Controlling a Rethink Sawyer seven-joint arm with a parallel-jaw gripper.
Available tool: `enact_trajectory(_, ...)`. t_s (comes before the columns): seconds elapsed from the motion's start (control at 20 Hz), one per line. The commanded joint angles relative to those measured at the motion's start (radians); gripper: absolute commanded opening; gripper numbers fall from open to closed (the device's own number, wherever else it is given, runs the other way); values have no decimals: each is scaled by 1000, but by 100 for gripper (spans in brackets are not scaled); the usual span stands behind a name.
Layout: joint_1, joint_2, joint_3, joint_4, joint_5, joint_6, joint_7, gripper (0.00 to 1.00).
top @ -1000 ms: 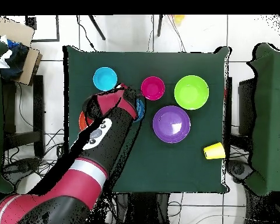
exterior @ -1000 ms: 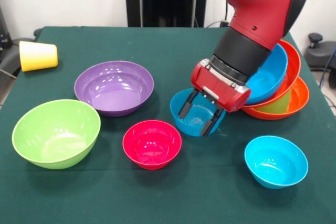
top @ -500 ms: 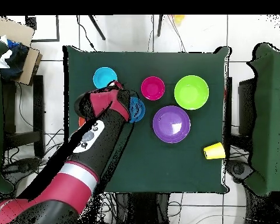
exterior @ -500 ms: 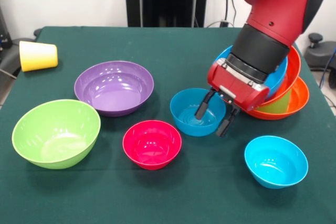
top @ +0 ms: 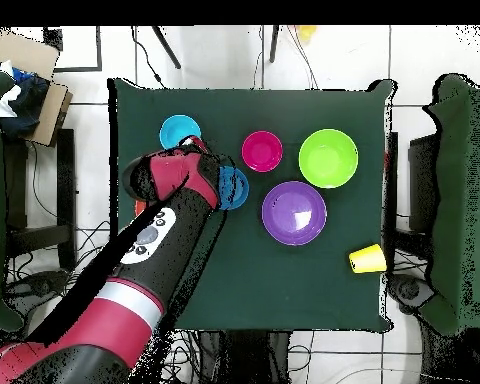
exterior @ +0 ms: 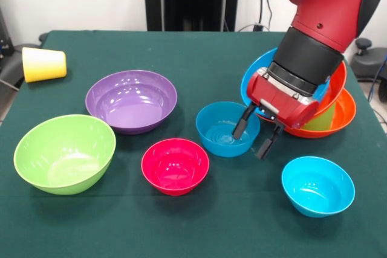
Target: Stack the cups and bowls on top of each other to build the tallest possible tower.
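No writing shows; the gripper [exterior: 256, 135], fingers spread and empty, has shifted off the blue bowl [exterior: 225, 129] toward the leaning tower [exterior: 329, 98], both fingers higher than the bowl's rim

Glossy, smooth plastic with bright highlights makes up the round purple bowl [exterior: 131, 100], the round lime green bowl [exterior: 64, 153], the small round pink-red bowl [exterior: 175, 165], the round blue bowl [exterior: 222, 130], the small round cyan bowl [exterior: 317, 186] and the tilted pile of orange and blue bowls [exterior: 336, 98]. The tapered yellow cup [exterior: 43, 64] has a duller plastic sheen. They rest on a matt dark green cloth worktop [exterior: 181, 58], beside the smooth, glossy red and matt black shell of the robot arm [exterior: 314, 22].
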State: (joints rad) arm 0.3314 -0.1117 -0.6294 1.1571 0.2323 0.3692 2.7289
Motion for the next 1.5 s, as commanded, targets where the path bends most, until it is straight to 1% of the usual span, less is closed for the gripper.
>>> enact_trajectory(0.05,-23,68,102,37,28,-50,142,100)
enact_trajectory(0.3,-31,76,114,59,20,-100,127,100)
enact_trajectory(0.65,-26,118,92,36,34,-131,138,100)
enact_trajectory(1.1,-11,123,72,36,47,-121,138,100)
enact_trajectory(1.5,-21,109,80,41,44,-120,117,100)
